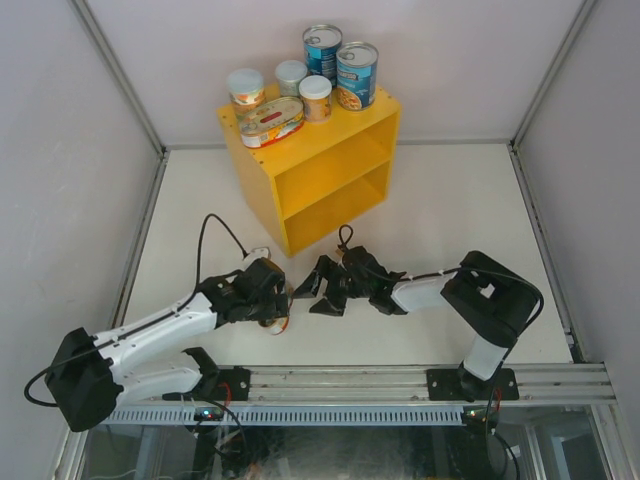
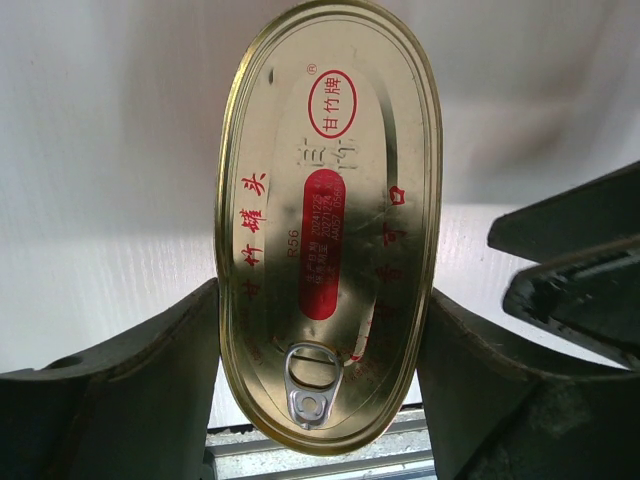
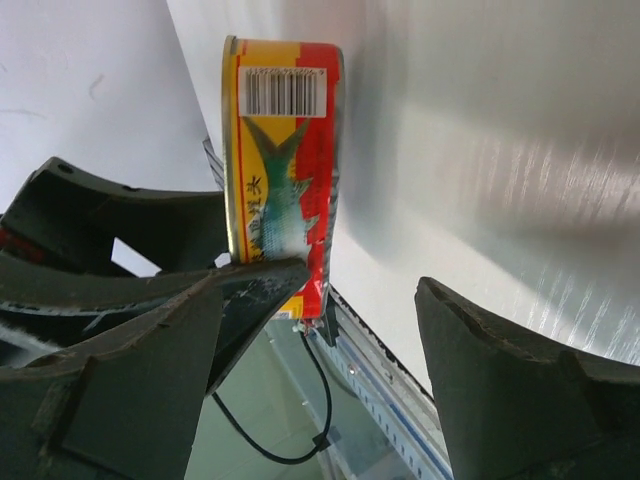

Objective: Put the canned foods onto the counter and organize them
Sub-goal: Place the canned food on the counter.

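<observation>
Now left gripper [image 2: 322, 300] clamps oval tin [image 2: 330, 200]; right gripper [image 1: 322, 290] open alongside; counter [image 1: 330, 135] beyond, cans [image 1: 357, 75] crowding top.

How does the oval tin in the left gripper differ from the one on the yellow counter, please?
The held tin sits clamped in the left gripper, somewhat tilted; the counter tin lies flat and free on the counter, beside other cans. Both are oval with red-yellow labels.

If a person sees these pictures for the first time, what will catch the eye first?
The bright yellow box-shaped shelf unit at the far side, with six metal cans on top. Nearer, the left pincer grips a flat oval gold-lidded tin, and the open right pincer hovers beside it.
</observation>
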Motion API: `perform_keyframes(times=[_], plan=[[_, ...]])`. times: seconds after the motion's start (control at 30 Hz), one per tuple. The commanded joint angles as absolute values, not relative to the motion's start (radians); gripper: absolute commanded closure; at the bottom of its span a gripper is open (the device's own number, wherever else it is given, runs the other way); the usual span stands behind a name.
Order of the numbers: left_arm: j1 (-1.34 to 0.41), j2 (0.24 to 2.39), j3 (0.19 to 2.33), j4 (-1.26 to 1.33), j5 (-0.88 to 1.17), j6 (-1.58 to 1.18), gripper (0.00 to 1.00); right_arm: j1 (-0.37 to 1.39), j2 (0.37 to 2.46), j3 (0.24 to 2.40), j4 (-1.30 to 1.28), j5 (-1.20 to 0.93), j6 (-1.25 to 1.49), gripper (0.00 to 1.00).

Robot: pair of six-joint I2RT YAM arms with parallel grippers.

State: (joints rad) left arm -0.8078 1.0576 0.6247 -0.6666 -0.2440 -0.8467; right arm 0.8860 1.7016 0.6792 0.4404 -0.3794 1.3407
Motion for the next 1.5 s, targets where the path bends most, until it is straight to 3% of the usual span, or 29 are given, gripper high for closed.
perform_keyframes(times=[0.0,1.03,1.47], plan=[[-0.821,1.023,0.657,-0.615,-0.266,-0.849,0.70,0.891,1.733,0.718,0.552,-0.387,1.355,0.22],[-0.905,1.056,0.747,-0.615,-0.264,-0.838,0.71,0.890,1.853,0.830,0.560,-0.421,1.333,0.21],[-0.948,1.047,0.795,-0.646,-0.288,-0.831,0.71,0.894,1.842,0.846,0.564,-0.430,1.315,0.31]])
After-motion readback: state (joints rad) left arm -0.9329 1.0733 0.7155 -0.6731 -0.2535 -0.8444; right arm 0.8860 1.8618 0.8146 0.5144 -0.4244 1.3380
